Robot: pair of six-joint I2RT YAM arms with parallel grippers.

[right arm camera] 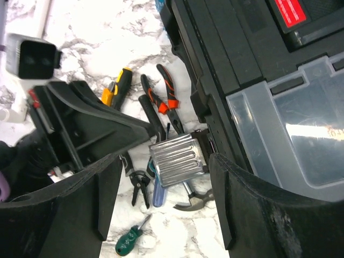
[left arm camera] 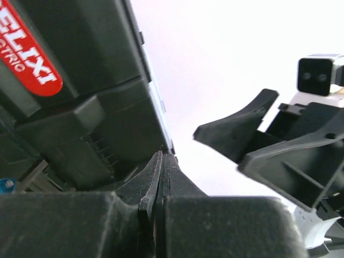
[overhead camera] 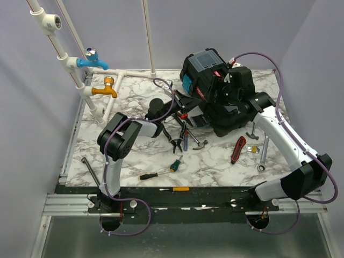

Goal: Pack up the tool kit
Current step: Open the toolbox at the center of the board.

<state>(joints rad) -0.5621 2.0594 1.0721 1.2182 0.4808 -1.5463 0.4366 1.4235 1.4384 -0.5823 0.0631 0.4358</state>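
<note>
**Step in hand:** opening the toolbox (overhead camera: pixel 215 91). I judge packing has not begun. The pliers (overhead camera: pixel 176 144), hammer (overhead camera: pixel 200 144), green screwdriver (overhead camera: pixel 176 163) and wrench (overhead camera: pixel 263 153) lie loose on the counter (overhead camera: pixel 134 156).

**Location:** the toolbox sits at the rear of the counter, right of centre, standing flat on its base.

**Orientation:** its long axis appears to run diagonally from far left to near right. The lid face with the clear compartments is turned up.

**Grippers:**
- The left gripper (left arm camera: pixel 163 156) is clenched on nothing, its tip at the toolbox's upper edge.
- The right gripper (right arm camera: pixel 166 161) is released, with the silver latch (right arm camera: pixel 180 156) beyond and below its fingertips. They do not touch it.

**Next move:** I would close the right gripper on the latch and pull it free. The left gripper should brace the body so the box does not slide.
</note>
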